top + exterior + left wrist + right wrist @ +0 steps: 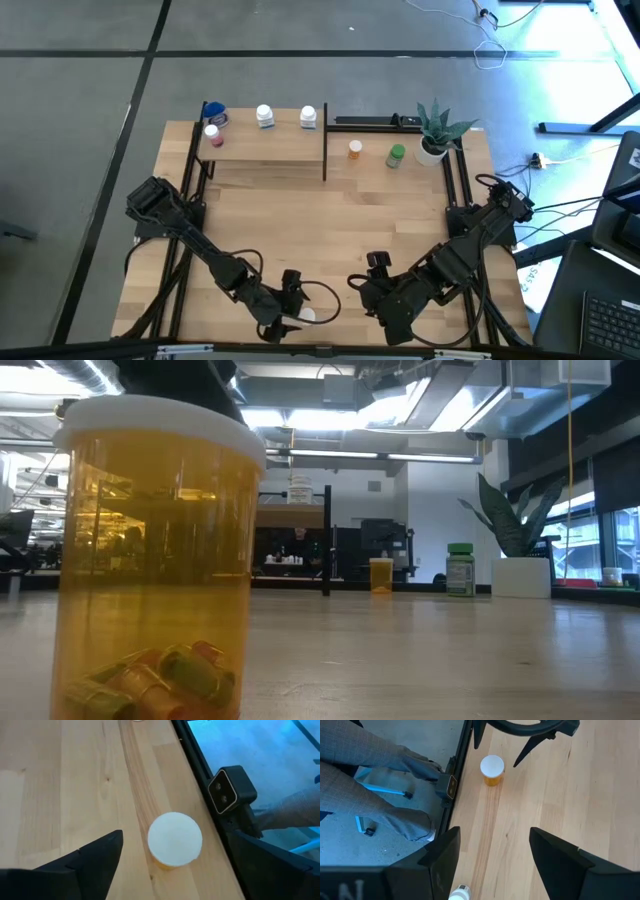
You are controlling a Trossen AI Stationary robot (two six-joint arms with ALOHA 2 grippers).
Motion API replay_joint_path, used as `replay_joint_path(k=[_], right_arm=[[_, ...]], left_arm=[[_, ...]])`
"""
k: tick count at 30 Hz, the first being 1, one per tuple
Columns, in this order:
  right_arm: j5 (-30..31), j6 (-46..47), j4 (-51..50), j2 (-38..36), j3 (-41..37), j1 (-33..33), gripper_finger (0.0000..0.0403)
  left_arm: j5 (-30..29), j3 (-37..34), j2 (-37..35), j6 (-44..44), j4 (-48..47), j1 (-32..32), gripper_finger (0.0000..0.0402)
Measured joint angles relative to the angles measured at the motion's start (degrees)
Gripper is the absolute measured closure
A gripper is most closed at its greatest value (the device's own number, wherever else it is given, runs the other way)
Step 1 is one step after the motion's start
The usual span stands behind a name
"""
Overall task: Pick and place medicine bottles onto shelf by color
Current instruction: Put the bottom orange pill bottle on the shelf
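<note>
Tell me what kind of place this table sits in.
Probably an open-plan lab or office workspace. The low view shows exposed ceiling ducts and strip lights over distant desks. The high view shows a concrete floor with loose cables around the table.

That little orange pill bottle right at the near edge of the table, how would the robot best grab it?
Probably from above, fingers closing on opposite sides of the round body just under the white cap. The orange bottle stands upright with open tabletop around it, and the left gripper hangs over it, open, a finger on each side. The table's black edge rail runs close by.
</note>
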Motion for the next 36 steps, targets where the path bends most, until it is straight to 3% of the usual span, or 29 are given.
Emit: replay_joint_path(k=[6,36], right_arm=[[0.0,0.0,0.0,0.0,0.0,0.0,0.0163],[0.0,-0.1,0.5,0.0,0.0,0.0,0.0163]], left_arm=[[-0.1,0.0,0.0,0.2,0.1,0.2,0.002],[1.4,0.1,4.6,0.0,1.9,1.0,0.0019]])
